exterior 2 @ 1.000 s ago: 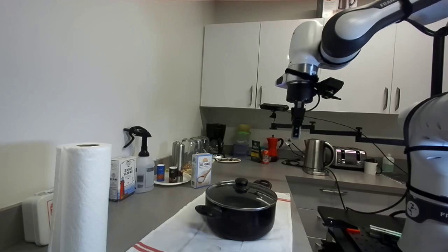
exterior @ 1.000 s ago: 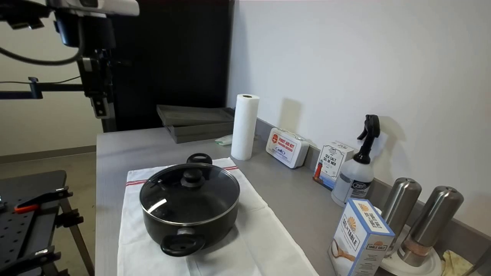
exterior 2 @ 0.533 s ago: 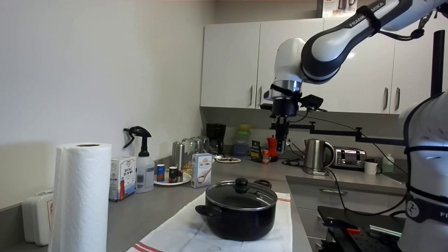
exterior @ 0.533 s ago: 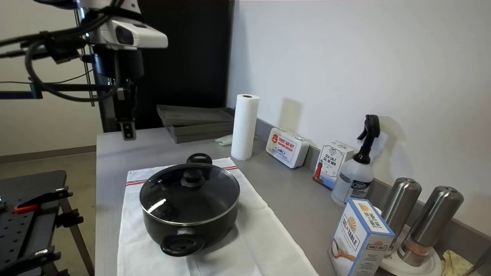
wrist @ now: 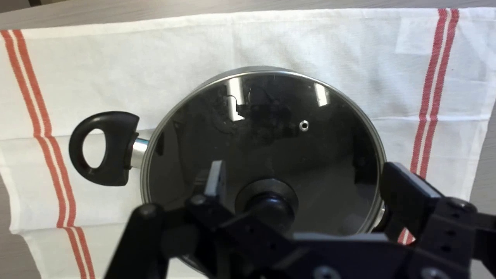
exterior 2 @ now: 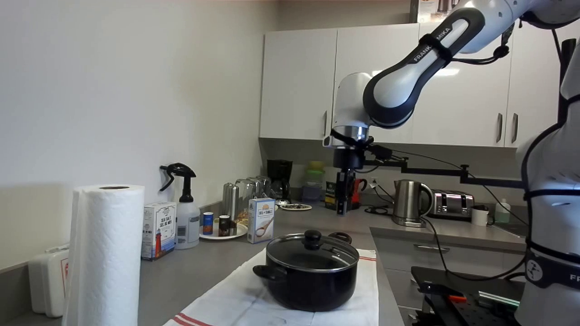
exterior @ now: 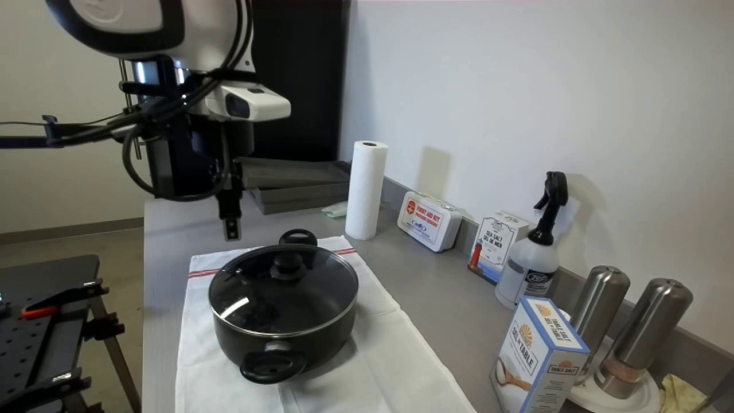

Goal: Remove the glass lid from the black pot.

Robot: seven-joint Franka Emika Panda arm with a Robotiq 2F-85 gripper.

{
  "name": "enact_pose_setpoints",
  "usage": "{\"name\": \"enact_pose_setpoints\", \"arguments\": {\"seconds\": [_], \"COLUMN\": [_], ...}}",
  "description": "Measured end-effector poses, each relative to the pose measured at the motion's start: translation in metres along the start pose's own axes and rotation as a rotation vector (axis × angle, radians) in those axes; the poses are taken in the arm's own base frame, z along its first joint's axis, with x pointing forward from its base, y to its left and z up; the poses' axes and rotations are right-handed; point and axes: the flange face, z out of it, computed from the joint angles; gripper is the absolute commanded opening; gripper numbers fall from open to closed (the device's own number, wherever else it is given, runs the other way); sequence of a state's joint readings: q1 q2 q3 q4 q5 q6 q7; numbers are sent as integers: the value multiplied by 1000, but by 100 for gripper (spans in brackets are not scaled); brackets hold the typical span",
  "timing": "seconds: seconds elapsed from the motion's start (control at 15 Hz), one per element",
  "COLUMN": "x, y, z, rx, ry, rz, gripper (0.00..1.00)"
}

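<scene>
We look along a grey counter (exterior: 424, 281) that meets a white wall (exterior: 487, 115). In an exterior view, from the left, we first have a dark stand (exterior: 46, 269) beside the counter. Next hangs the gripper (exterior: 231, 228), pointing down, higher than the glass lid (exterior: 312, 295) and apart from it; in the wrist view we find its jaws spread wide. The lid sits on the black pot (exterior: 321, 343), its black knob (exterior: 288, 263) facing up, and the pot stands on a white towel (exterior: 378, 367) with red stripes. Behind the pot we make out stacked grey trays (exterior: 301, 197), then an upright paper towel roll (exterior: 366, 192). Along the wall we see a first aid kit (exterior: 427, 222), a sea salt box (exterior: 496, 246) and a spray bottle (exterior: 527, 269). Farthest right, we have a table salt box (exterior: 536, 361) just beside two steel cylinders (exterior: 656, 321), the right-hand one standing on a white plate (exterior: 645, 397).
</scene>
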State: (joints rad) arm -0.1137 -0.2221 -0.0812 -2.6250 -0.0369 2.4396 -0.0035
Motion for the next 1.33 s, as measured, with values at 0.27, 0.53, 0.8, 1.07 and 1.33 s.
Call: {"name": "enact_pose_setpoints", "arguments": {"seconds": [0.27, 0.53, 0.8, 1.07, 1.33], "x": [19, 35, 48, 55, 61], "y": [3, 8, 12, 13, 13], "z": [23, 39, 56, 69, 74], "rx": [-6, -13, -19, -23, -25], "ry": [11, 25, 21, 14, 14], "rz": [5, 13, 21, 20, 20], "gripper": [100, 100, 100, 100, 100]}}
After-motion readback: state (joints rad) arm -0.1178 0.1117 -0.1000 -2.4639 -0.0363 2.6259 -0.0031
